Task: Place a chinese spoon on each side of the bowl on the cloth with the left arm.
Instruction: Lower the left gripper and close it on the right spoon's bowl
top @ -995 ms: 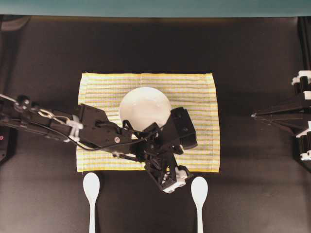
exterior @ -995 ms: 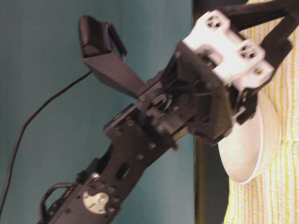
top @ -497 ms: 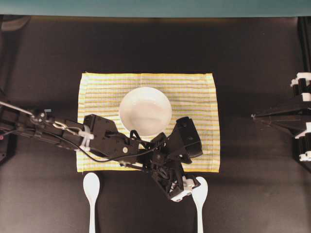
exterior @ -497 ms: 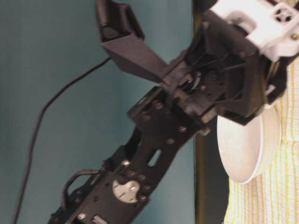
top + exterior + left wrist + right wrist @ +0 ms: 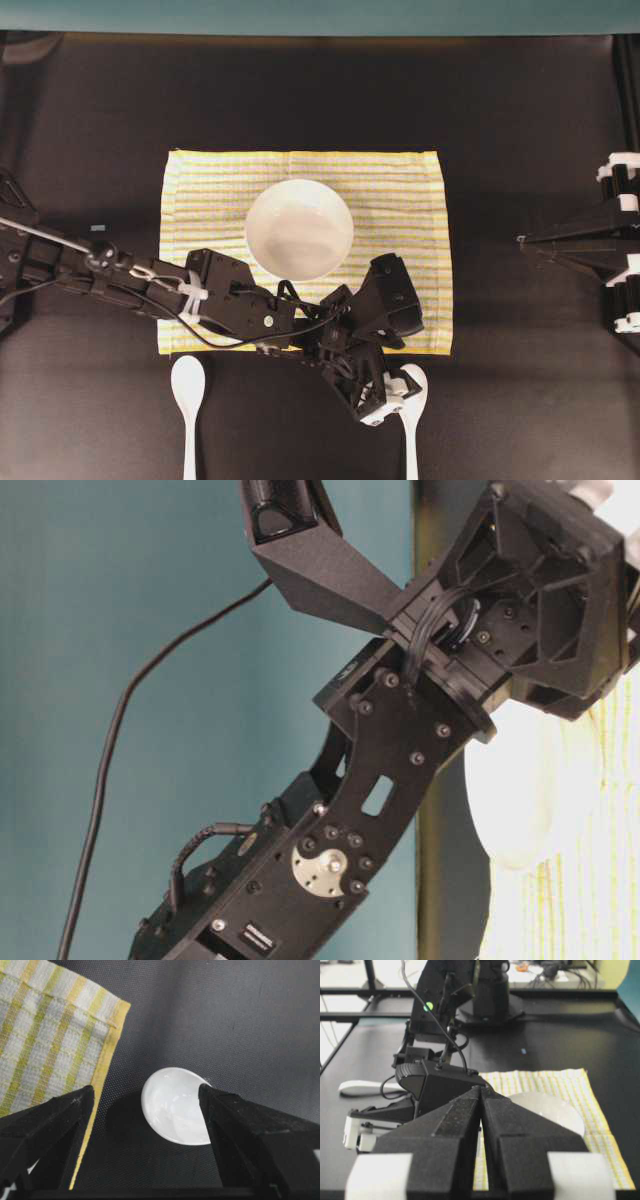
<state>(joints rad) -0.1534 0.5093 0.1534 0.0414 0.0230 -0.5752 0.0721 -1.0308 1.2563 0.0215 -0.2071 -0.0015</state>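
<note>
The bowl (image 5: pixel 299 229) sits near the middle of the cloth (image 5: pixel 200 190), up and to the left of the left claw (image 5: pixel 392 392) in the overhead view and well apart from it; on the table-level camera it is a pale, washed-out shape (image 5: pixel 520 790) behind the arm, too blurred to say more. The cloth (image 5: pixel 45 1035) lies flat on the dark table (image 5: pixel 520 120), and its near right corner is just beside the claw, its yellow edge running past the left finger (image 5: pixel 50 1125) on the wrist camera. Two white spoons lie off the cloth on the table beside its near edge. The right spoon (image 5: pixel 414 420) is directly under the claw: its round scoop (image 5: pixel 175 1105) rests on the table between the two black fingers, which stand wide apart on either side of it with a gap on the left side only, the right finger overlapping the scoop's right edge, holding nothing. The left spoon (image 5: pixel 188 400) lies well away to the claw's left, beyond the arm's forearm, handle pointing toward the near edge of the table. The left arm (image 5: pixel 230 305) reaches in from the left across the near edge of the cloth. The right claw (image 5: pixel 481 1160) is parked far to the right, clear of the cloth, its two fingers pressed together with only a thin seam between them and nothing held.
</note>
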